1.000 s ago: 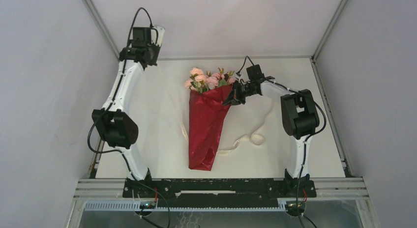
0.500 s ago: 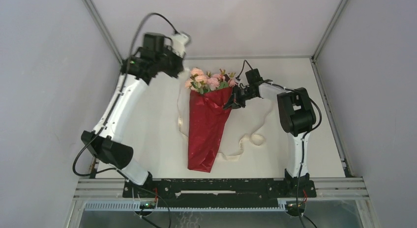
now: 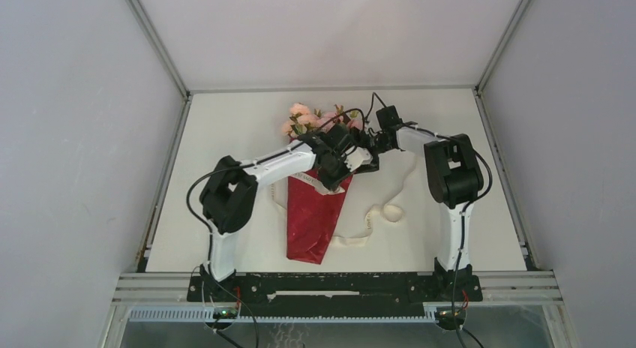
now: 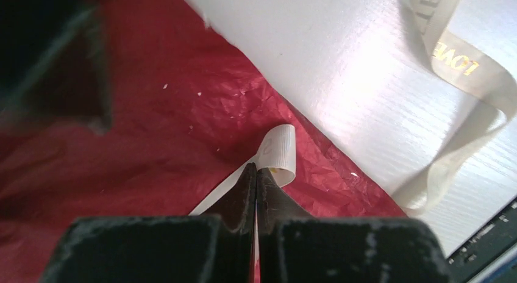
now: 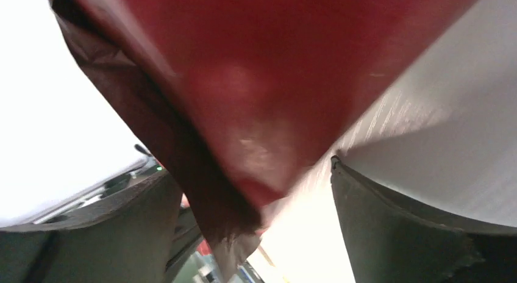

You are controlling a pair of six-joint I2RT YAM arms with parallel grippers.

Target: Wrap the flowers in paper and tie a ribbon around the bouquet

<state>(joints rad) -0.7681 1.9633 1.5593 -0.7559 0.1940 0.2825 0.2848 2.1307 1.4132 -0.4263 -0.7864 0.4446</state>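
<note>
The bouquet point(image 3: 309, 220) lies on the white table point(image 3: 225, 130), its red paper point(image 4: 152, 130) cone tapering toward the arm bases. Its pink flowers point(image 3: 304, 117) point at the far edge. The left gripper point(image 4: 255, 171) hangs over the upper part of the cone with its fingers pressed together. It pinches a short folded end of the cream ribbon point(image 4: 278, 150) just above the paper. The rest of the ribbon, with gold lettering, loops loosely on the table to the right of the cone. The right gripper point(image 5: 250, 173) sits at the cone's upper right edge, jaws spread wide, with a crinkled red flap of paper between its fingers point(image 5: 390, 234).
</note>
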